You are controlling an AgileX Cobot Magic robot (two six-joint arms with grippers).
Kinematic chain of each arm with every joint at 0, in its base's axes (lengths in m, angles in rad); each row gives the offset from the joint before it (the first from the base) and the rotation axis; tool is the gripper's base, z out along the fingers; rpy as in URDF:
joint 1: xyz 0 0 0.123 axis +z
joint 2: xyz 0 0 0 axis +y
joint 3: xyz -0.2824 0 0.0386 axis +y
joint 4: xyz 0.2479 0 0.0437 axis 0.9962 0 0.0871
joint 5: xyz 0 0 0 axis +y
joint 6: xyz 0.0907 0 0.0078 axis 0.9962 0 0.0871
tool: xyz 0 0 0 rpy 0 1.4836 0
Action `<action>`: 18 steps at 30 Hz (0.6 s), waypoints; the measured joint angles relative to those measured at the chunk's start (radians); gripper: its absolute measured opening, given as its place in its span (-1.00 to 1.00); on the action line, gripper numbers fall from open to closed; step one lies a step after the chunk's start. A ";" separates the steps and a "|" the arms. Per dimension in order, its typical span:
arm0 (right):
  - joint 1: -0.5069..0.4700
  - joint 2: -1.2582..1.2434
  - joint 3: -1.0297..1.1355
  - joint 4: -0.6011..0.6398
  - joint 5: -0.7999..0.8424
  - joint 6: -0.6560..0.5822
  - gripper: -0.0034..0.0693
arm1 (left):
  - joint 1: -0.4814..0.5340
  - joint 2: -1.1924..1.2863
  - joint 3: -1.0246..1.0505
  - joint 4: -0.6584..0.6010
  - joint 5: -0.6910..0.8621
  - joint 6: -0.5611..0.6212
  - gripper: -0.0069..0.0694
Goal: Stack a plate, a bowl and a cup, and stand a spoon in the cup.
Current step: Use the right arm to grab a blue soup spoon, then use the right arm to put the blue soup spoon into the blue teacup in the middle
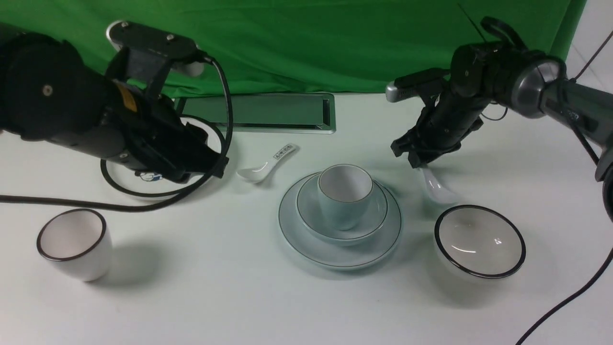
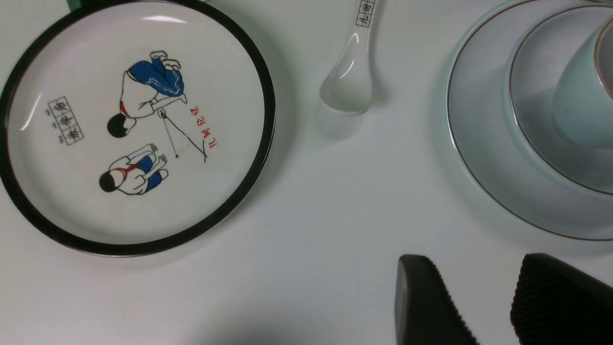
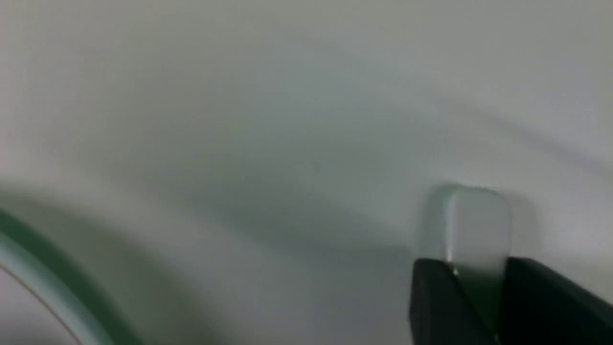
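Observation:
In the middle of the table the pale blue-green plate [image 1: 293, 237] carries the bowl [image 1: 306, 211], and the cup [image 1: 345, 196] stands upright in the bowl. The left wrist view shows the same plate [image 2: 479, 158], bowl [image 2: 536, 124] and cup [image 2: 579, 105]. The plain white spoon [image 1: 438, 189] lies on the table to the right of the stack. My right gripper [image 1: 421, 165] is closing on its handle [image 3: 476, 220], one finger on each side [image 3: 476, 268]. My left gripper [image 2: 474, 268] hovers open and empty left of the stack.
A white cartoon plate with a black rim [image 2: 230, 57] lies under my left arm, with a printed spoon [image 1: 266, 167] beside it. A white dark-rimmed cup [image 1: 74, 244] stands front left and a white black-rimmed bowl [image 1: 479, 242] front right. A metal slot [image 1: 258, 112] sits at the back.

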State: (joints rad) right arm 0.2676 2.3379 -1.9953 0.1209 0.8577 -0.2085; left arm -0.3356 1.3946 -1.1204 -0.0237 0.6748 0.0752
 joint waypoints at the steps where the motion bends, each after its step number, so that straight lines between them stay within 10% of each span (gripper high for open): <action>1: 0.000 -0.002 -0.015 0.002 0.029 0.002 -0.48 | 0.000 0.000 0.000 0.001 0.000 0.000 -0.21; 12: 0.000 -0.261 -0.074 0.145 0.074 -0.094 -0.45 | 0.000 0.000 0.000 0.001 0.050 0.000 -0.20; 18: 0.043 -0.525 0.296 0.678 -0.286 -0.565 -0.45 | 0.000 0.000 0.000 0.001 0.058 0.000 -0.19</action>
State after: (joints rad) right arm 0.3110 1.8131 -1.6992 0.7984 0.5716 -0.7739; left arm -0.3356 1.3946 -1.1201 -0.0228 0.7332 0.0752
